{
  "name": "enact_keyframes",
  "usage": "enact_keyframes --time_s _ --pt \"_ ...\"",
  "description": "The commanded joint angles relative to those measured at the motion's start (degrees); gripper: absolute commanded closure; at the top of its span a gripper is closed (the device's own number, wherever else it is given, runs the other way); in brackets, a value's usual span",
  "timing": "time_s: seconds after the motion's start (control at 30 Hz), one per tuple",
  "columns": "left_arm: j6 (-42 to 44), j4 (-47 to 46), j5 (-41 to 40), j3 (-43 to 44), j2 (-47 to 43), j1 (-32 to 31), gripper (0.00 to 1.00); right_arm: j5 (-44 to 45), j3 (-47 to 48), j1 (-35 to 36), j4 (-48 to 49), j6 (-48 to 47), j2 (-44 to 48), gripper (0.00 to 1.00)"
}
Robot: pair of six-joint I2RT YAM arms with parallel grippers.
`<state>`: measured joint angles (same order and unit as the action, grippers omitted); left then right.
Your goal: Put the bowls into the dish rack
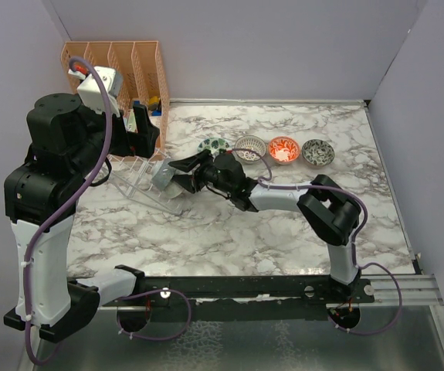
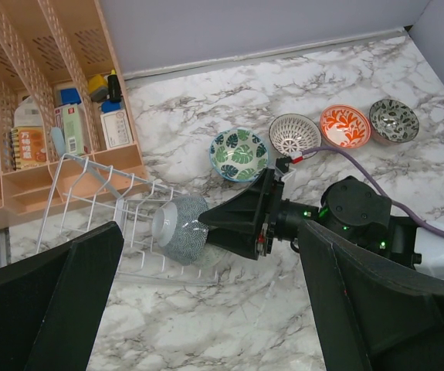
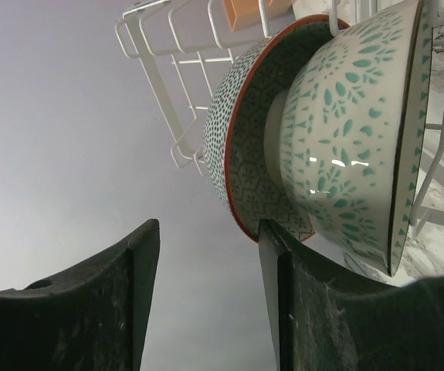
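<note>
Four bowls stand in a row on the marble: teal-green point(image 1: 214, 145), pale grey-white point(image 1: 250, 148), red-orange point(image 1: 283, 150) and grey speckled point(image 1: 317, 152). The rack point(image 1: 129, 184) lies left of them, with a grey-blue patterned bowl point(image 1: 164, 179) on edge in it. My right gripper point(image 1: 184, 175) is open right next to that bowl. In the right wrist view a red-rimmed dotted bowl point(image 3: 241, 131) and a cream bowl with teal marks point(image 3: 353, 131) stand on edge in the rack point(image 3: 183, 100); the gap of my right gripper point(image 3: 206, 232) is empty. My left gripper point(image 1: 140, 131) hovers high, open and empty.
A tall orange slotted organizer point(image 1: 140, 66) with small items stands at the back left, just behind the rack. Grey walls close the back and both sides. In the left wrist view the right arm point(image 2: 360, 220) stretches across the marble below the bowl row point(image 2: 294, 133).
</note>
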<state>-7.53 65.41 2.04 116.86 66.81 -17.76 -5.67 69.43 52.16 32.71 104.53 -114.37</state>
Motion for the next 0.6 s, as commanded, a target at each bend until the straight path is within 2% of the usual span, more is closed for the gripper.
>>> enact_keyframes --time_s 0.0,0.57 --pt "0.76 0.31 -1.23 0.25 -0.71 -0.26 0.01 -1.36 -0.59 -0.22 -2.55 -1.76 3.47 0.46" --pt "0.76 0.19 -1.14 -0.66 -1.24 -0.51 0.01 -4.19 -3.44 -0.22 -7.81 -3.93 7.20 0.46"
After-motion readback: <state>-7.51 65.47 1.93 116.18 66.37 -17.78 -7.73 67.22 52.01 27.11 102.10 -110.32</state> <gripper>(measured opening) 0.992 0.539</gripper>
